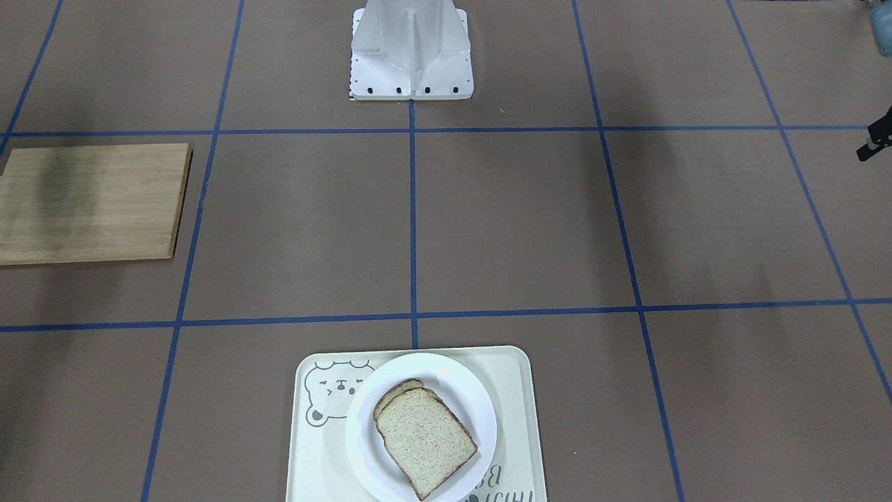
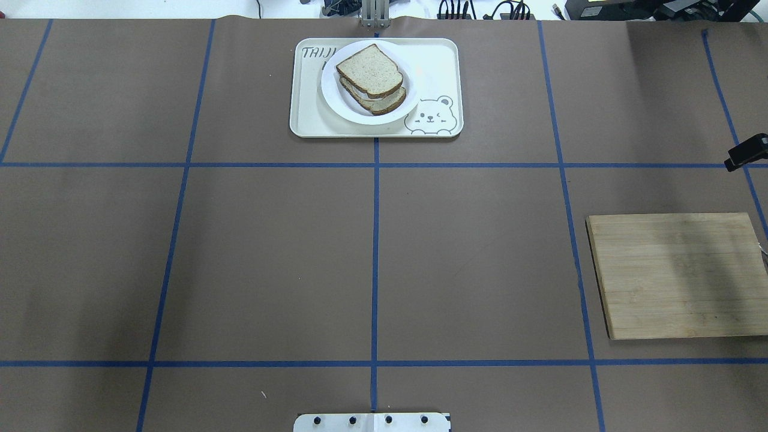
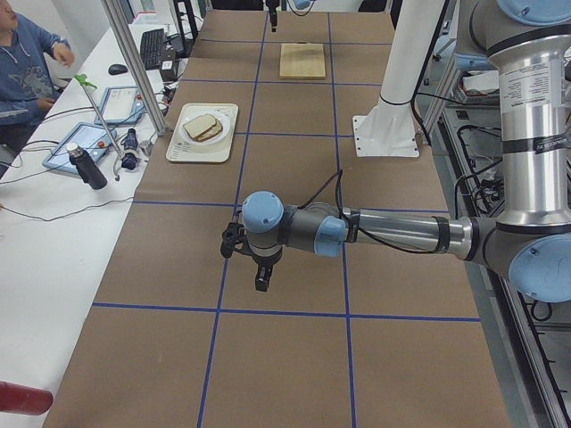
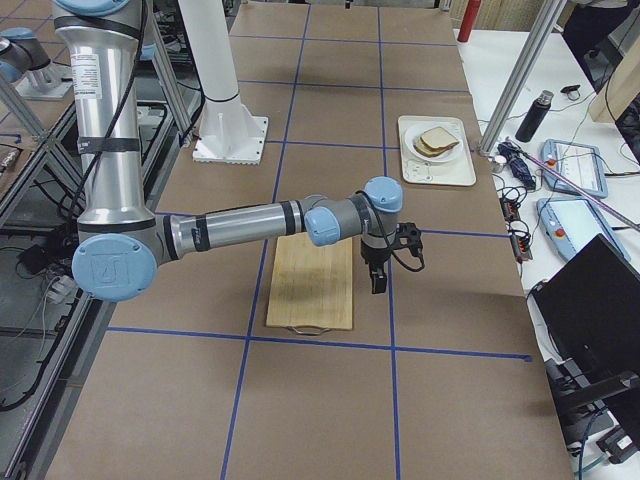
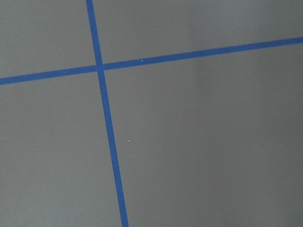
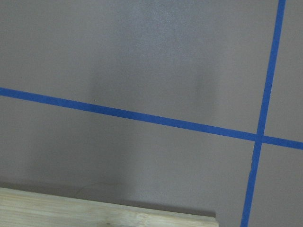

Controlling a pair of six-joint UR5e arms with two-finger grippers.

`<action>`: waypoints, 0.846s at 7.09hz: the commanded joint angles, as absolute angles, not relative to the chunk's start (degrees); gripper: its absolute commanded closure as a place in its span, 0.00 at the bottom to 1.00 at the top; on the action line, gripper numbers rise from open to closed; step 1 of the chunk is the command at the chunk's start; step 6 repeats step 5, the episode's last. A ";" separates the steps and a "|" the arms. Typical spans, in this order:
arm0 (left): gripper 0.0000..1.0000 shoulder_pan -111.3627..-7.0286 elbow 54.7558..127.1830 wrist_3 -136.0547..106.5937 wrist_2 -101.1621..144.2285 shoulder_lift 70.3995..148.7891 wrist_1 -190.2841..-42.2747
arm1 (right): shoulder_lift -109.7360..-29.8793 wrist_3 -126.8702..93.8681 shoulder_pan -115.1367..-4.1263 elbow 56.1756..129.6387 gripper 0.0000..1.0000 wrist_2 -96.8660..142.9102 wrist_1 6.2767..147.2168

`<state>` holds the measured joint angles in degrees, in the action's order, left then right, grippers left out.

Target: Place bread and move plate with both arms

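The plain bread (image 1: 425, 439) lies on top of a second slice (image 1: 394, 394) on the round white plate (image 1: 477, 397). The plate sits on a cream bear tray (image 1: 519, 418) at the table's far middle edge. The bread (image 2: 369, 71), plate (image 2: 329, 90) and tray (image 2: 438, 60) also show in the overhead view. My left gripper (image 3: 260, 283) hangs above bare table far from the tray, with only a sliver of it in the front-facing view (image 1: 877, 143). My right gripper (image 4: 378, 285) hangs over bare table just beyond the far edge of the wooden board. I cannot tell whether either is open or shut.
A bamboo cutting board (image 2: 678, 276) lies on my right side of the table. The white robot base (image 1: 411, 56) stands at the near middle edge. A side table with tablets, a bottle (image 3: 85, 165) and a seated operator (image 3: 22, 62) runs along the tray's side.
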<state>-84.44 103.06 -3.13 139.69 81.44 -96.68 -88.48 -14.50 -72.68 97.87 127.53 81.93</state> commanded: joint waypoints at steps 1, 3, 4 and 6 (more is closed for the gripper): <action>0.02 -86.47 104.15 -3.16 139.31 81.56 -96.68 | -87.90 -14.59 -72.86 97.91 0.00 127.88 81.91; 0.02 -87.71 102.32 -3.16 139.57 81.47 -96.33 | -88.15 -14.68 -72.86 98.43 0.00 128.67 82.53; 0.02 -87.71 101.96 -3.43 139.31 81.39 -96.68 | -88.15 -14.68 -73.04 98.44 0.00 128.67 82.62; 0.02 -87.63 101.78 -3.60 139.31 81.65 -96.68 | -87.72 -14.59 -73.99 98.44 0.00 128.76 83.66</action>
